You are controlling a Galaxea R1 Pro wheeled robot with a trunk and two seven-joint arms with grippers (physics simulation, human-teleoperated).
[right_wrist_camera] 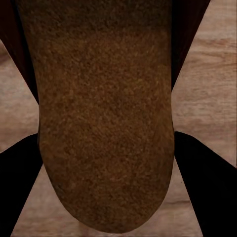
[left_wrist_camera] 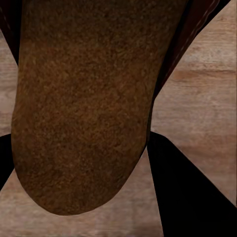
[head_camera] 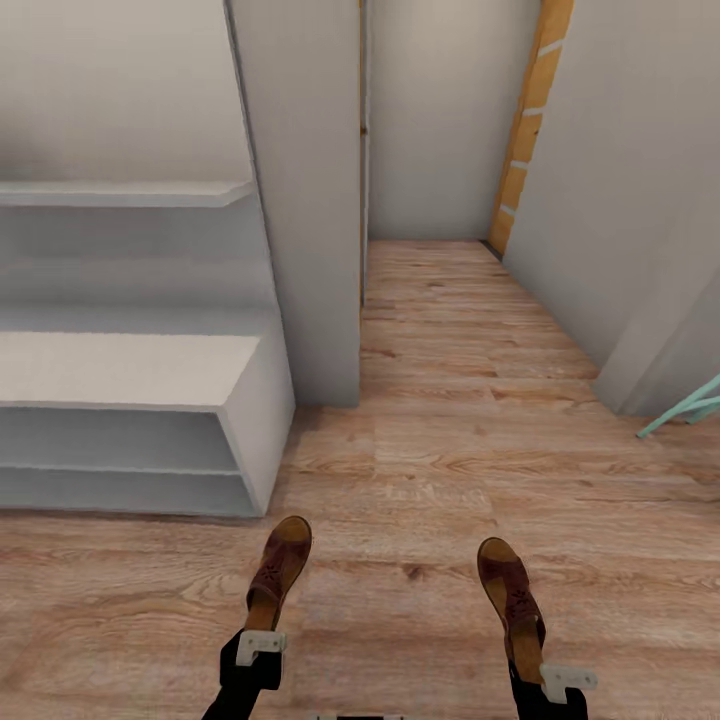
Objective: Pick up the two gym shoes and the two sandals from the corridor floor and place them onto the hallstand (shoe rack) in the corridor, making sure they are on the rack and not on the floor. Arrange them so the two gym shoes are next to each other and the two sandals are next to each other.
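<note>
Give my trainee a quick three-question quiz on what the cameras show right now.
1. True or false: each gripper carries a sandal.
2. The hallstand stands on which side of the head view? A) left B) right C) behind
3. Fill in: the bench top holds ___ shoes.

Key:
1. True: left gripper holds the left sandal, right gripper the right sandal.
2. A
3. no

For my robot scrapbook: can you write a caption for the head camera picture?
Each end effector, left and right, carries a brown sandal above the wood floor, beside the pale grey hallstand.
</note>
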